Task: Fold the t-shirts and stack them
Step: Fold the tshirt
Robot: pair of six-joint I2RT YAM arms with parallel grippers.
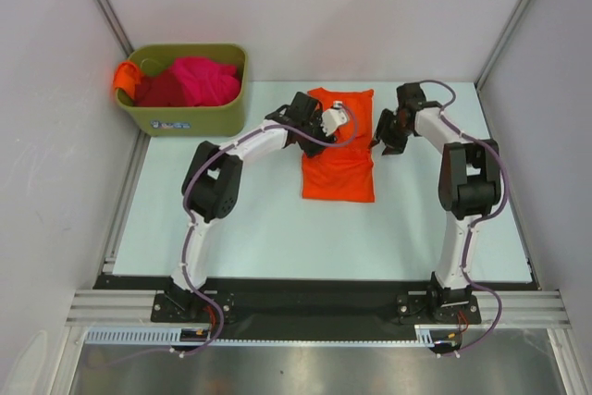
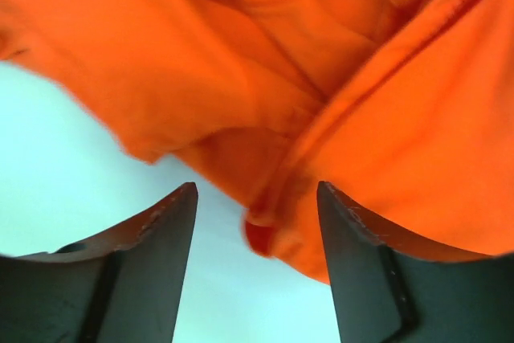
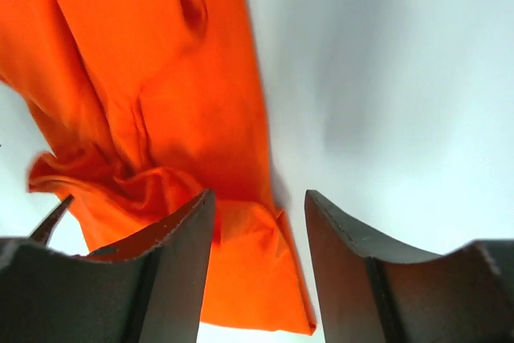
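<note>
The main danger from here, I think, is a weak grip. The orange t-shirt [image 1: 339, 162] lies in several loose layers, and if a claw closes on the top layer only, the fold can open when the cloth is lifted. If the two claws do not lift evenly, the shirt may twist or slide on the smooth counter [image 1: 259, 228] and lose its narrow shape. The shirt lies flat on the far middle part of the counter, as a long wrinkled rectangle between the two arms. The left claw [image 1: 333, 123] is over the upper left part of the shirt, spread; in its wrist view a rolled hem sits in the gap between the fingers, but nothing is pinched. The right claw [image 1: 387, 141] is just beside the right edge of the shirt, also spread and holding nothing; in its wrist view the cloth edge runs down into the gap. The magenta-pink shirt [image 1: 205, 80], the dark red shirt [image 1: 155, 92] and a second orange shirt [image 1: 123, 76] wait in the olive-green bin [image 1: 190, 117] at the far left corner, well apart from both claws.
</note>
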